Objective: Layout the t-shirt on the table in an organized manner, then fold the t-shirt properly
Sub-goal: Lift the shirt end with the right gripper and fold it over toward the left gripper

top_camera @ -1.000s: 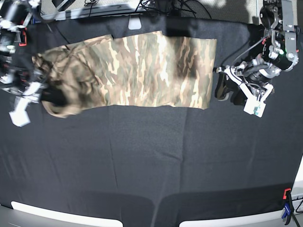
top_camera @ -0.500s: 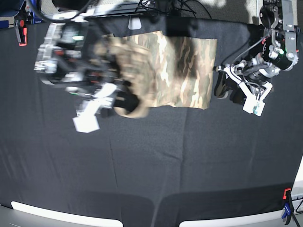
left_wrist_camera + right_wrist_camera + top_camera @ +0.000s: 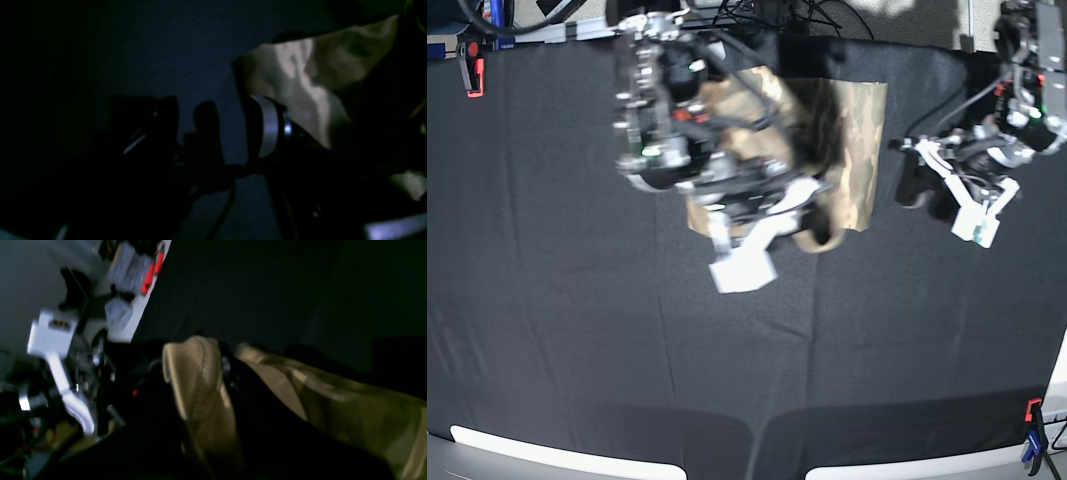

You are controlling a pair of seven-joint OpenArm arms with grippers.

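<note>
Black surface [image 3: 577, 350]: my right jaws [image 3: 812, 235] clenched on t-shirt [image 3: 857, 150] hem mid-fold; left jaws [image 3: 917, 190] released beside it. Fold unfinished.

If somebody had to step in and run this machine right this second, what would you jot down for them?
Right gripper: shut on the t-shirt, carrying one end of it across over the rest.
Left gripper: open, empty, just off the shirt's other edge.
Shirt: bunched under the right arm at the far middle of the table, one flat strip showing.
Done: shirt lies on the table, a fold is under way.
Left: lay down the carried end, release, smooth it, finish folding.
</note>
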